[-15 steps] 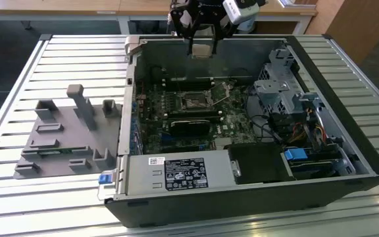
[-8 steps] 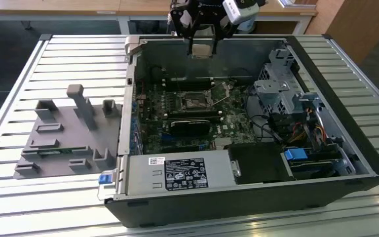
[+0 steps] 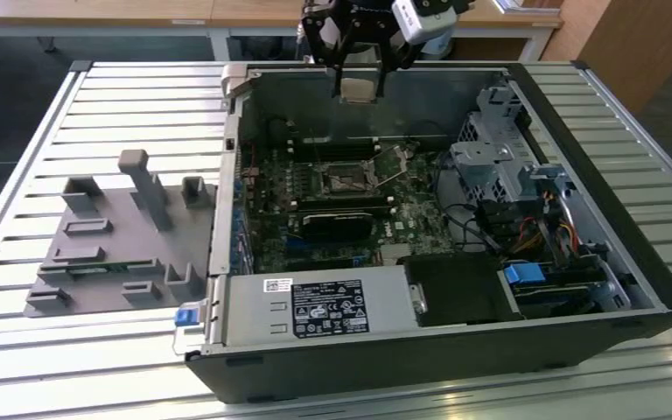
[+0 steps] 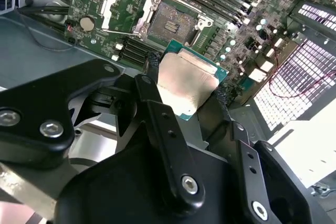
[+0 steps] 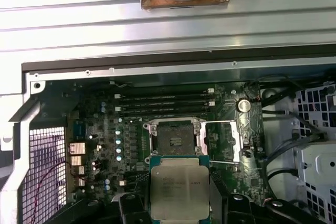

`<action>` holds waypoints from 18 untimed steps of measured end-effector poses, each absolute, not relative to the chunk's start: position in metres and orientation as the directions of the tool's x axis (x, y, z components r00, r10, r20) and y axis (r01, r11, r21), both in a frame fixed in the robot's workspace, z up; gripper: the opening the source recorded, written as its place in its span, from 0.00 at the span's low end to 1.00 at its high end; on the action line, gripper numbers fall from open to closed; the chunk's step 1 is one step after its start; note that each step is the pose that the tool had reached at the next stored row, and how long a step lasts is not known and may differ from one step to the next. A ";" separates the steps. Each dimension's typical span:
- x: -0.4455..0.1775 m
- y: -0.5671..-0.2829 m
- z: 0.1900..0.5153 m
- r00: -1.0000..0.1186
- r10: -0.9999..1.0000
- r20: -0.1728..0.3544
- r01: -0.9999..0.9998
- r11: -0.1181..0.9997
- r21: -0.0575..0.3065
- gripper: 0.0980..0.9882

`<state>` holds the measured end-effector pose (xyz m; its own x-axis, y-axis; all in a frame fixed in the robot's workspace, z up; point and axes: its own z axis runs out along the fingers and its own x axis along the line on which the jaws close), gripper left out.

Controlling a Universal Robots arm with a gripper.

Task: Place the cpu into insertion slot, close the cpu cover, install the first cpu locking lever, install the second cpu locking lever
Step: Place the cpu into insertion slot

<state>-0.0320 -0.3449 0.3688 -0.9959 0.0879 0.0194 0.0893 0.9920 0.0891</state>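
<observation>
Clamping the cpu [image 4: 186, 80] tight between the jaws, up in the air over the open computer case [image 3: 430, 350]. Hovering just short of the insertion slot [image 4: 170, 24], bare on the green board, with the cpu cover [image 4: 144, 17] swung open beside it.

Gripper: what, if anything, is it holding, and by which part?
The gripper holds the cpu, its fingers clamping two opposite side edges.

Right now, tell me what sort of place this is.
Probably a robot assembly test bench: an open computer case on a slatted metal table, the gripper holding the cpu above its motherboard.
</observation>
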 end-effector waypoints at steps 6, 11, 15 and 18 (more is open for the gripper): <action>-0.032 -0.345 0.368 -0.991 0.130 0.019 0.131 0.987 0.089 0.50; -0.032 -0.345 0.368 -0.988 0.155 0.019 0.156 0.984 0.089 0.50; -0.032 -0.345 0.368 -0.983 0.180 0.019 0.181 0.979 0.089 0.50; -0.032 -0.345 0.368 -0.978 0.206 0.019 0.207 0.974 0.089 0.50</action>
